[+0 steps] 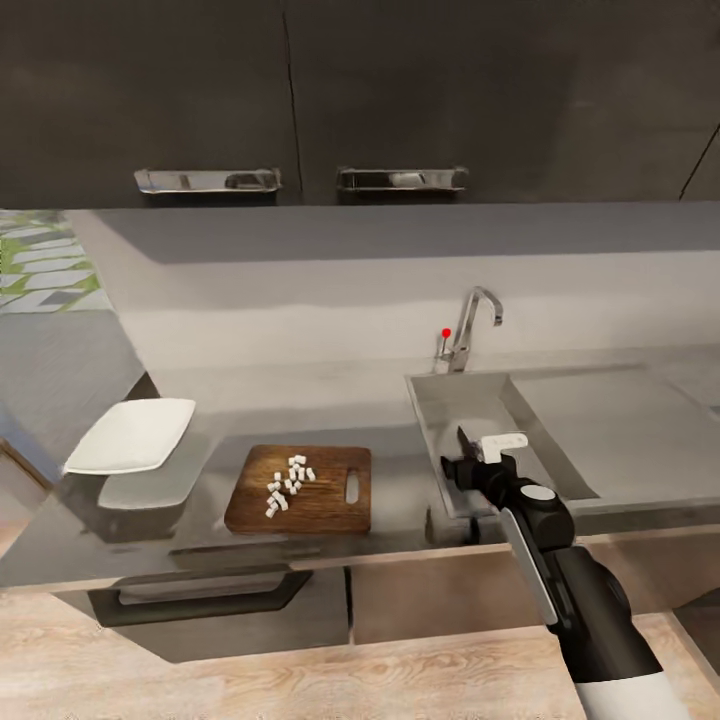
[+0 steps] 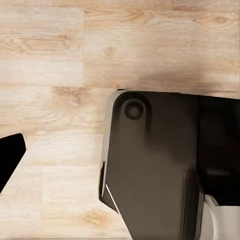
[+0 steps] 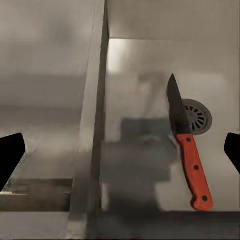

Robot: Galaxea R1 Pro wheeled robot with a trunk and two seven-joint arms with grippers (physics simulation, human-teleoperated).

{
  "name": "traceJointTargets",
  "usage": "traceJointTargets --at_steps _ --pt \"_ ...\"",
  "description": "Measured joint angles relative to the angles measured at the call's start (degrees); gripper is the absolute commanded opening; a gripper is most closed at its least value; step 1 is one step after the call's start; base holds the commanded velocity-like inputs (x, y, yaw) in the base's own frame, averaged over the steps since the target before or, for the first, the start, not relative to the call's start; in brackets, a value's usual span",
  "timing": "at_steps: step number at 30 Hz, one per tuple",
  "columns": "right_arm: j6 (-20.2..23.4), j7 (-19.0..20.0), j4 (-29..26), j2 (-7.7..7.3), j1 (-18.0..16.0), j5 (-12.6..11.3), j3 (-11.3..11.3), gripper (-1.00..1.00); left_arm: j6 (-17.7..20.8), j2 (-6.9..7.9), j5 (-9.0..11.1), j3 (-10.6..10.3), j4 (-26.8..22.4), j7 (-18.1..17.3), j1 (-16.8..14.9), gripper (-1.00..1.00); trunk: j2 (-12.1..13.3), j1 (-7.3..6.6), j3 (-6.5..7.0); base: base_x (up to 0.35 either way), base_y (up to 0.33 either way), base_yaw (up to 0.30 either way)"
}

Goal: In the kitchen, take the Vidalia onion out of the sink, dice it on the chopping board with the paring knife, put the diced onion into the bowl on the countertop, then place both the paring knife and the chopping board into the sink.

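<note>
A: While the right pincer [image 1: 468, 462] hung over the sink [image 1: 440, 440], what was its state?

B: Its fingers [image 3: 10, 157] stood wide apart and held nothing. The paring knife [image 3: 186, 150] lay flat on the basin floor, blade tip near the round drain [image 3: 197, 116], orange-red handle toward the front wall. The left pincer [image 2: 7, 160] pointed at the wood floor [image 2: 55, 60] beside the robot's base; its opening could not be told.

A: Which step was in hand?

B: By judgement, the knife placement was complete. On the desk [image 1: 400, 415], the chopping board [image 1: 330, 500] lay left of the sink and carried the diced onion [image 1: 286, 484]. The bowl [image 1: 132, 435] stood farther left, apparently empty. Behind rose the tap [image 1: 472, 325].

A: What did the next move call for?

B: Probably transfer of the dice to the bowl before the board went into the sink. That required the arm to withdraw and cross left.
</note>
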Motion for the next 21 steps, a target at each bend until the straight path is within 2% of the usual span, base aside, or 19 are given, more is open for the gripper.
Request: traceJointTargets --at_steps 3,5,21 --pt "0.2 0.0 0.0 -0.16 0.0 -3.2 0.0 1.0 0.0 0.0 0.0 0.0 0.0 0.0 0.0 1.0 0.0 -0.02 0.0 -0.117 0.227 0.0" --pt "0.3 0.0 0.0 -0.19 0.0 -3.9 0.0 1.0 0.1 0.0 0.0 0.0 0.0 0.0 0.0 1.0 0.0 -0.02 0.0 -0.028 0.253 0.0" --pt "0.3 -0.1 0.0 -0.21 0.0 -4.3 0.1 1.0 0.1 0.0 0.0 0.0 0.1 0.0 0.0 1.0 0.0 -0.02 -0.01 -0.002 0.293 0.0"
